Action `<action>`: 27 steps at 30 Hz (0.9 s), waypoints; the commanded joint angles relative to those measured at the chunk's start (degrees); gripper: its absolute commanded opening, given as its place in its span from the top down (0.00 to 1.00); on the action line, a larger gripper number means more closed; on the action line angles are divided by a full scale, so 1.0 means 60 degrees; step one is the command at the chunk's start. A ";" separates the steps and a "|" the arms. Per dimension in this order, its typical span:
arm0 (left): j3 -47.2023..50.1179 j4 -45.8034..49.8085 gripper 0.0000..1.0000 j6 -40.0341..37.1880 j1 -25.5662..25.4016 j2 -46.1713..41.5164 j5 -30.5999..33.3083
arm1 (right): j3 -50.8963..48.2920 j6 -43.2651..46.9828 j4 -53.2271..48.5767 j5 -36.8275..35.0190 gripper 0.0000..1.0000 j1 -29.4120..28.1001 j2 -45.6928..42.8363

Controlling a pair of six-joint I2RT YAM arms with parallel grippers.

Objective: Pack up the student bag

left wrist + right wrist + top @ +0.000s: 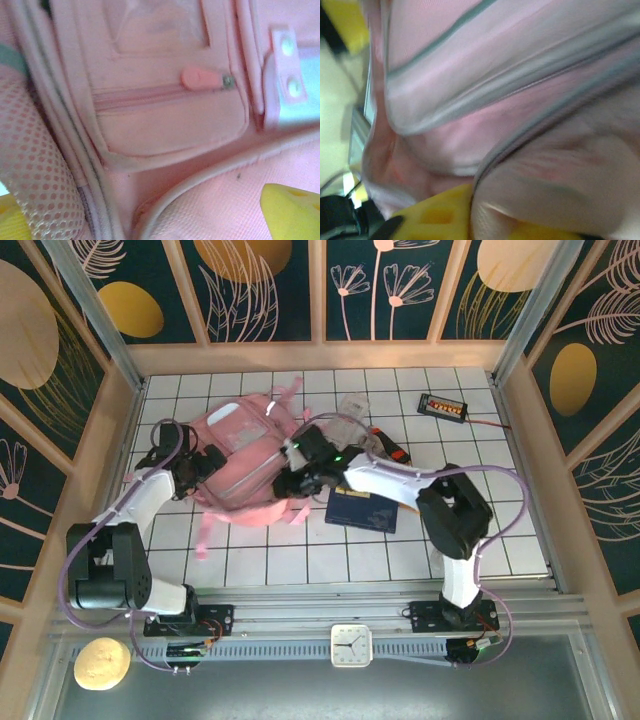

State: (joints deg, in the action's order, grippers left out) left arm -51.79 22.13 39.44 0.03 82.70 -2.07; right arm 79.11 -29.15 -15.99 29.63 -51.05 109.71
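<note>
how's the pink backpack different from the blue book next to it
The backpack is pink, the book dark blue. The backpack is far larger than the book. The backpack is soft and rumpled; the book lies flat and rectangular. Both rest on the tiled table.

This is a robotics lab test cell, a staged booth rather than a lived-in room. A white tiled surface with a dark grid is boxed in by wooden framing holding printed wall panels of gold ovals and pale leaves on dark teal. An aluminium rail runs along the near edge, with the left arm and right arm bolted there. A small square clock sits in front.
</note>
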 commanded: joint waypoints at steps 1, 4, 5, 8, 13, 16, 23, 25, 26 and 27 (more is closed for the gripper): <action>-0.0589 -0.0414 0.01 -0.0755 -0.0065 0.0564 -0.0482 | 0.0560 0.1191 -0.1148 0.1575 0.68 -0.0705 0.0262; -0.1245 -0.0038 0.01 -0.1183 -0.0045 0.0722 -0.0256 | 0.0218 0.1501 -0.1700 0.1959 0.51 -0.0472 -0.0272; -0.1295 0.0050 0.01 -0.1357 -0.0047 0.0646 -0.0179 | 0.0150 0.1590 -0.1878 0.2122 0.46 -0.0393 -0.0417; -0.1220 0.0191 0.01 -0.2017 -0.0049 0.0170 -0.0210 | -0.0211 0.1793 -0.2389 0.2379 0.35 0.0027 -0.1229; -0.0961 0.0575 0.05 -0.3120 -0.0314 -0.0955 -0.0485 | -0.1282 0.0650 -0.1017 0.3042 0.29 0.1402 -0.2650; -0.0944 0.0687 0.07 -0.4039 -0.1290 -0.1510 -0.0388 | -0.1519 0.0073 -0.0487 0.2184 0.29 0.2414 -0.3134; -0.0953 0.1341 0.10 -0.5760 -0.3865 -0.1251 0.0347 | -0.0825 -0.0415 -0.0380 0.0541 0.29 0.4305 -0.2716; -0.0949 0.1492 0.14 -0.5930 -0.4141 -0.0923 0.0594 | -0.0326 -0.0147 -0.0591 0.0427 0.29 0.4333 -0.2296; -0.0909 0.1439 0.16 -0.5969 -0.4278 -0.0809 0.0766 | -0.0134 -0.0040 -0.0656 0.0366 0.29 0.4322 -0.2035; -0.0851 0.1322 0.16 -0.5980 -0.4378 -0.0739 0.0873 | -0.0011 0.0008 -0.0629 0.0413 0.28 0.4330 -0.1829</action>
State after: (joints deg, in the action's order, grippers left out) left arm -57.41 27.73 7.46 -25.12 76.64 -0.58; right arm 75.75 -30.35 -19.49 34.24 -24.40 95.48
